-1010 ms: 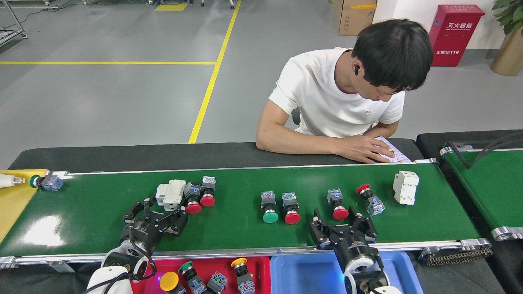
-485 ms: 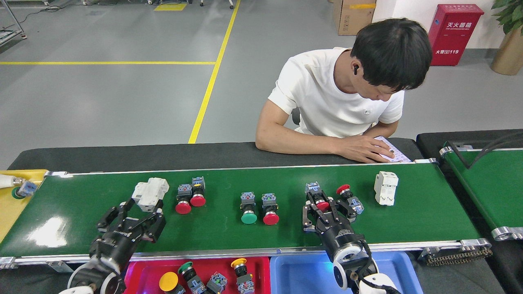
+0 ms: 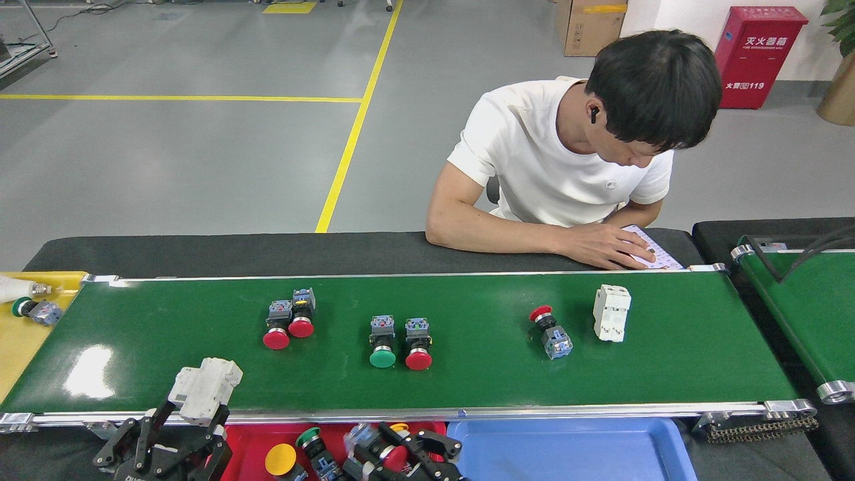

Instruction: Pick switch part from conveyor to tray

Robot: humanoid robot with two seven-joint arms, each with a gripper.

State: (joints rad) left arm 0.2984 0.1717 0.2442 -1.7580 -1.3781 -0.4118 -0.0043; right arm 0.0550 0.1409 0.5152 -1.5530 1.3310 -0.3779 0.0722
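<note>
A factory or workshop floor is showing here: a green conveyor point(image 3: 601, 374) is running across the near scene, grey painted concrete with yellow lane lines point(image 3: 353, 137) is stretching away behind it, and a red fire-extinguisher cabinet point(image 3: 759, 57) and a cardboard box point(image 3: 588, 25) are standing at the far right.

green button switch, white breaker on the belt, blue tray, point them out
green button switch point(image 3: 383, 357), head view, on its green cap
white breaker point(image 3: 611, 312), head view, on its top face
blue tray point(image 3: 568, 454), head view, on its bare floor
</note>
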